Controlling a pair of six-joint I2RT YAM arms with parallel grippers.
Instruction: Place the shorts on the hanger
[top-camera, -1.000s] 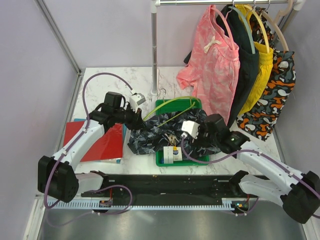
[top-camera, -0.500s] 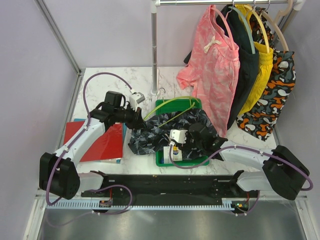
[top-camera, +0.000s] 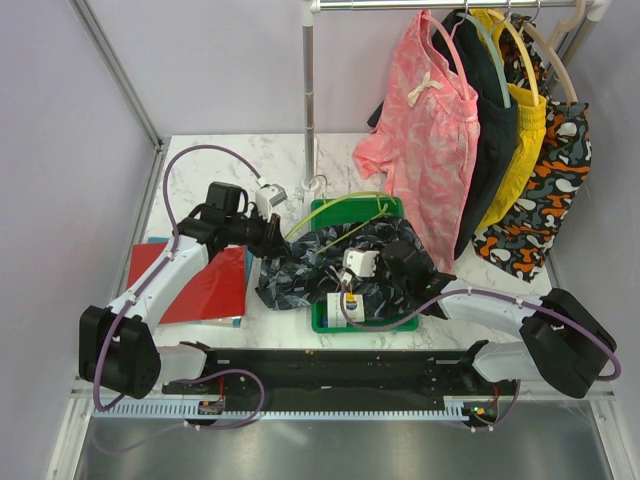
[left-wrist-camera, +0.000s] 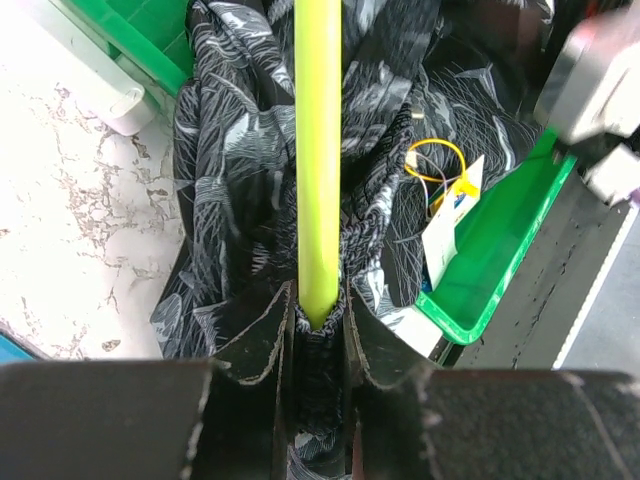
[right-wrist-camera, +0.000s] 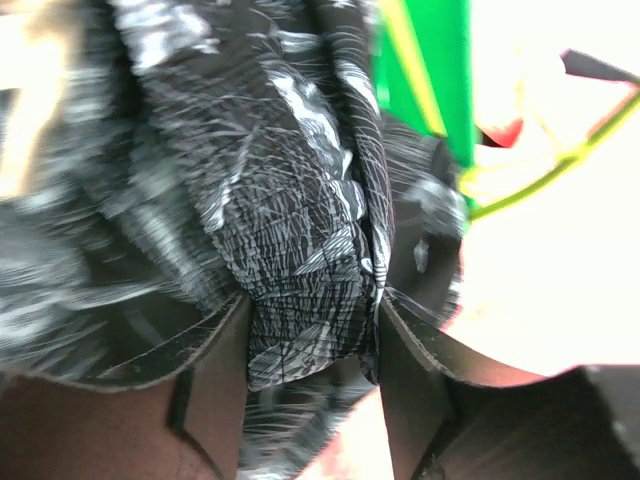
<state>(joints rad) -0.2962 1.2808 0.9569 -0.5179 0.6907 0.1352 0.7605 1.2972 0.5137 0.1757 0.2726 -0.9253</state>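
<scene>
The shorts (top-camera: 330, 262) lay crumpled across a green tray (top-camera: 321, 322) in the middle of the worktop, a little toward the near edge. Part of the cloth spilled over the tray's left rim onto the marble. The fabric looked light, limp and rather smooth, so it would probably sag and slide off a thin bar. The gathered waistband seemed the firmest place to hold. The right gripper (right-wrist-camera: 312, 340) was closing on a thick fold of this ribbed band. The left gripper (left-wrist-camera: 318, 325) was pressed together on one end of the hanger (left-wrist-camera: 318, 150), with some cloth caught beside it. The hanger itself looked stiff but springy. The right wrist view was blurred. It could not be told whether the hanger passed inside the waistband, and its hook was hard to make out. The tags (left-wrist-camera: 448, 215) were half hidden in the folds.
</scene>
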